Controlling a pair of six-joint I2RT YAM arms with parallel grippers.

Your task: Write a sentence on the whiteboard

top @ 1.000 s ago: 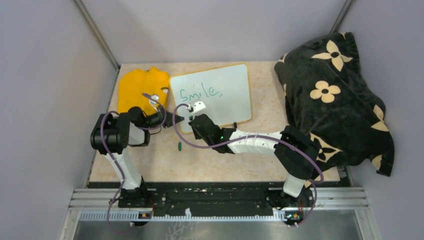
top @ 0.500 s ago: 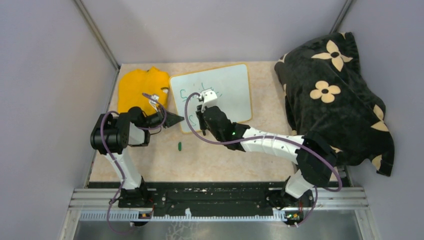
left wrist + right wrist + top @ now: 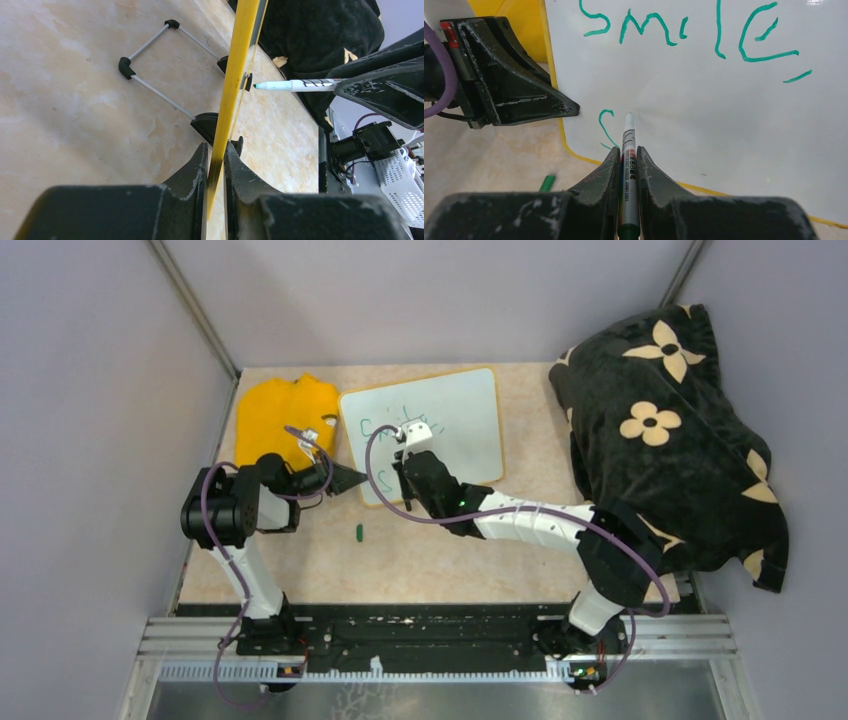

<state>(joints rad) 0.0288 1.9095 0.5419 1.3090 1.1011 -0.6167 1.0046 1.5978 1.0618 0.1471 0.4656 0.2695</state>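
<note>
The whiteboard lies tilted at the back of the table, and its thin frame shows edge-on in the left wrist view. My left gripper is shut on that frame at the board's near left corner. My right gripper is shut on a green-ink marker over the board's left part. The sentence reads "Smile," in green, with an "S" started below it. The marker tip is just right of that "S", close to the surface; I cannot tell if it touches.
A folded yellow cloth lies left of the board, behind my left gripper. A green marker cap lies on the table near the board's front edge. A black flowered blanket fills the right side. The board's wire stand rests on the table.
My right gripper has carried the marker a little right and farther across the board, now covering part of "Smile,"; it is still moving slowly. The left arm has stayed put.
</note>
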